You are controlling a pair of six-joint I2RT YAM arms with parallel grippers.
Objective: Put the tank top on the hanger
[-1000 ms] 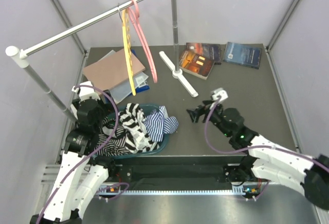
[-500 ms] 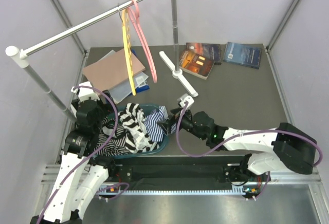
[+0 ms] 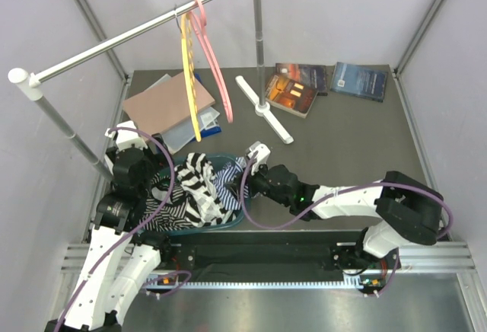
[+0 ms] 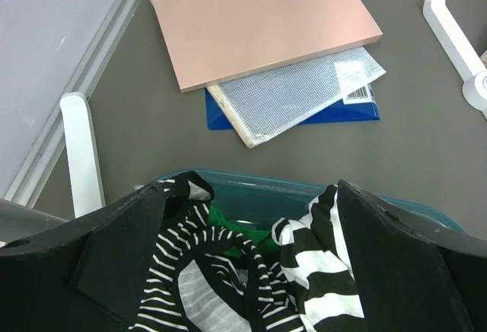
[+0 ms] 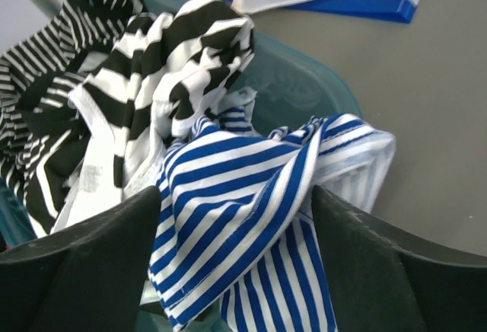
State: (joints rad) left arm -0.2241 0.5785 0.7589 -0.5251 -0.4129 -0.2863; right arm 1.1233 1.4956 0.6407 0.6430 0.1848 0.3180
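The tank top (image 3: 228, 181), blue-and-white striped, lies bunched at the right end of a teal basket (image 3: 225, 222), spilling over its rim. My right gripper (image 3: 243, 176) is down on it. In the right wrist view the tank top (image 5: 243, 218) fills the gap of that gripper (image 5: 236, 271), whose jaws stand wide on either side of the cloth, open. My left gripper (image 4: 251, 271) hangs open over black-and-white striped garments (image 4: 228, 271) at the basket's left end. The pink hanger (image 3: 211, 65) hangs by its hook from the rail (image 3: 137, 35), bare.
A yellow hanger (image 3: 188, 81) hangs beside the pink one. A brown board (image 3: 163, 103) on a blue folder lies behind the basket. The rack's white foot (image 3: 262, 107) and post stand mid-table. Books (image 3: 293, 92) (image 3: 359, 81) lie at the back right.
My right arm has swung left from the middle of the table to the basket, and its jaws now straddle the tank top and have narrowed a little. The left arm has not moved.
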